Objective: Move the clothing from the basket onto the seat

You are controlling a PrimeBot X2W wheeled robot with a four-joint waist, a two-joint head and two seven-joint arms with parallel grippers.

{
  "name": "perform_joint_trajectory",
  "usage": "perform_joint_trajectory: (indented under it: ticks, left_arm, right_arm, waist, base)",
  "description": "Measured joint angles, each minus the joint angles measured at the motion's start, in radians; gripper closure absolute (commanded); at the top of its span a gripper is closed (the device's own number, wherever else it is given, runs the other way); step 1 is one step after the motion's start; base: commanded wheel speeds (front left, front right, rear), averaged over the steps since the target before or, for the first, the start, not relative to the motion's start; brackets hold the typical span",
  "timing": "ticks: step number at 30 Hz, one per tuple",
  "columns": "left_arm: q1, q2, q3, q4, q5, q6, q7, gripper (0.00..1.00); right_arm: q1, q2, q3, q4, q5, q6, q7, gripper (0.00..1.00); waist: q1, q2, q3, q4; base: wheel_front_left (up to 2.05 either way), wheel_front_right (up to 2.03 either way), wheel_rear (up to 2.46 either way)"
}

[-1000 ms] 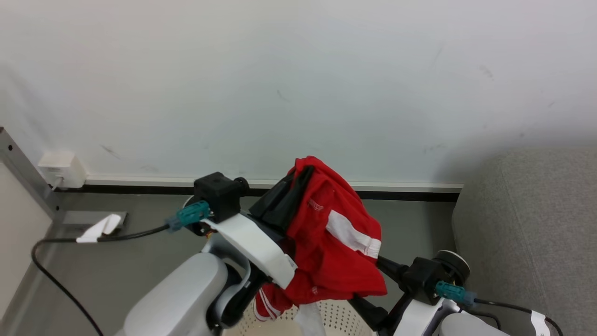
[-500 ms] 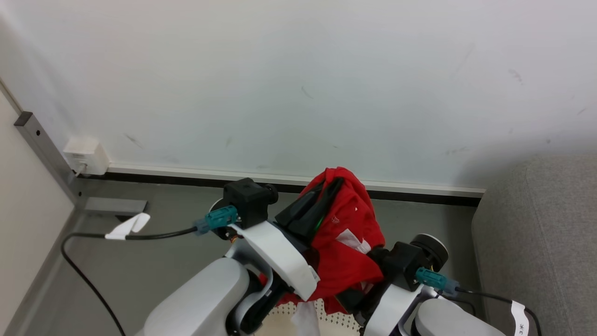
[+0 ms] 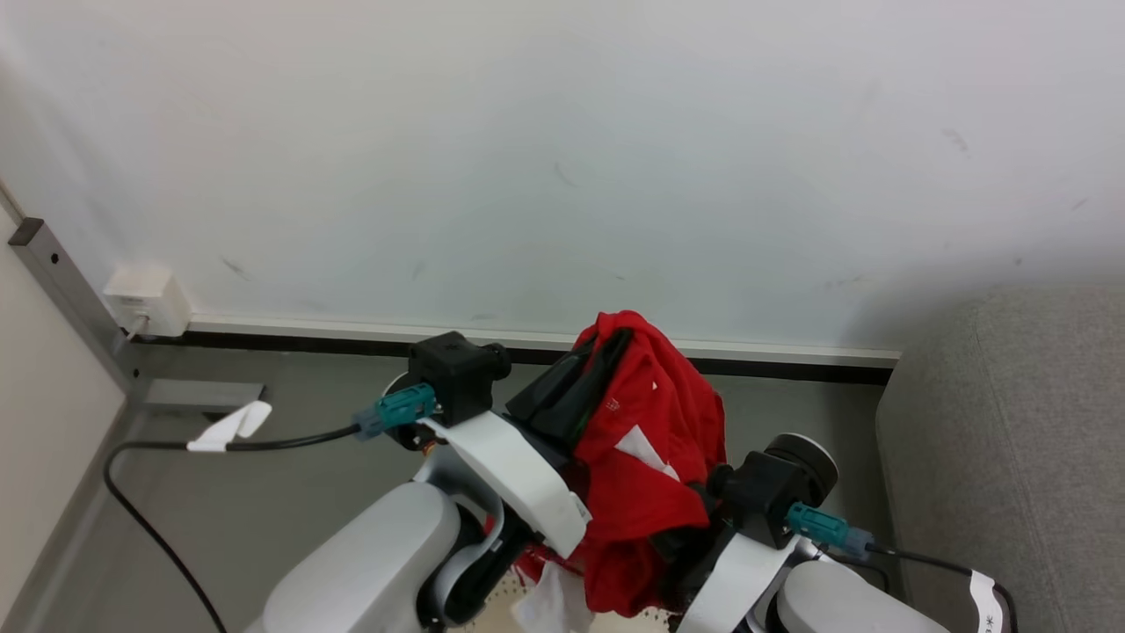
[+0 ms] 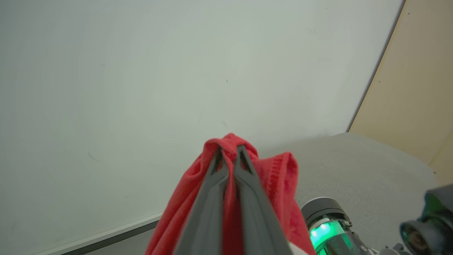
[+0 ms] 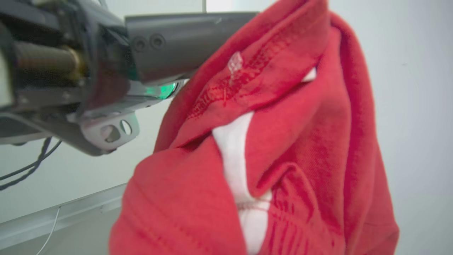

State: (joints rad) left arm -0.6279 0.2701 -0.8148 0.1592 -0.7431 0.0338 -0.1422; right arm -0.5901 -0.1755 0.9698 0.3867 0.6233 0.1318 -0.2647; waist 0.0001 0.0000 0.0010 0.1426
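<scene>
1. Left gripper [image 4: 229, 150]: the two long dark fingers are pressed together, pinching a fold at the top of the red garment [image 3: 650, 492]. Raised at centre, in front of the wall [image 3: 562, 132].

2. Red garment: hangs from that pinch in a bunched drape, with a white panel [image 5: 233, 148] and stitched red lettering on the side facing the right wrist cam. It is held off the floor [image 3: 290, 492], left of the grey seat [image 3: 1002, 422] and apart from it. The lower folds fall betw. the two forearms. A piece of white cloth shows at the bottom.

3. Right gripper: wrist block and teal connector [image 3: 822, 527] sit just right of the garment, low. The fingers touch the cloth, their tips hidden in it (can't tell if spread or closed).

4. Laundry basket [image 3: 492, 620]: only a cream perforated sliver at the near edge, under the garment's lower folds.

5. Grey seat: coarse woven upholstery with a rounded edge, at far right against the wall.

6. Misc.: a white socket box [image 3: 145, 299] on the wall at left, and a black cable [image 3: 176, 448] with a white tag running to the left wrist.
</scene>
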Motion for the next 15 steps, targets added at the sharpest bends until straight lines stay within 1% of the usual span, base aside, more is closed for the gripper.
perform_joint_trajectory:
  ticks: [8, 15]
  left_arm:
    - [0.009, 0.022, 0.021, 0.013, -0.014, 0.012, -0.011, 1.0]
    - [0.027, 0.037, 0.027, 0.02, -0.022, 0.02, -0.019, 1.0]
  right_arm:
    - [0.028, -0.028, -0.016, -0.053, 0.01, 0.0, 0.0, 1.0]
    - [0.063, -0.051, -0.08, -0.104, 0.012, 0.0, 0.0, 1.0]
  waist:
    - [0.0, 0.0, 0.001, -0.028]
    - [0.0, 0.0, 0.0, -0.047]
  base:
    - [0.0, 0.0, 0.0]
    - [0.0, 0.0, 0.0]
